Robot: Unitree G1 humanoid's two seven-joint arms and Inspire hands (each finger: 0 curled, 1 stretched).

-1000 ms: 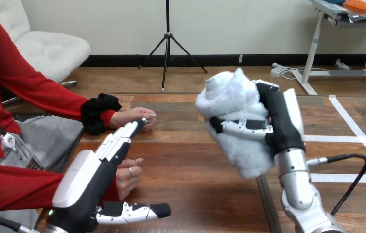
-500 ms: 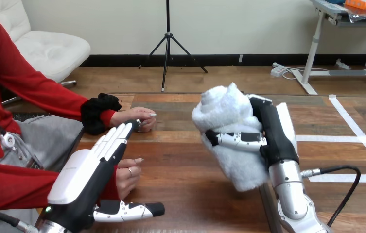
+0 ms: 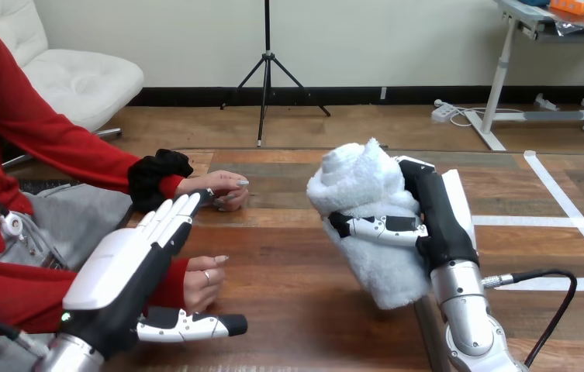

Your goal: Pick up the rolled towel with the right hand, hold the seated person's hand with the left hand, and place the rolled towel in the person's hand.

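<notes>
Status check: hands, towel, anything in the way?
Left hand open, beside person's near hand, not holding it. Right hand shut on towel. Nothing between towel and that hand.

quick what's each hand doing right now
Left hand: open, fingers straight, holding nothing.
Right hand: shut on the rolled towel.

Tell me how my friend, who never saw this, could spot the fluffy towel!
Look at the wooden table, then at its right side, where the robot's right hand is raised above it. The rolled towel is the bundle clasped in that hand, thumb across its front. It is the one white, fluffy thing there; the left hand is open and holds nothing.
</notes>
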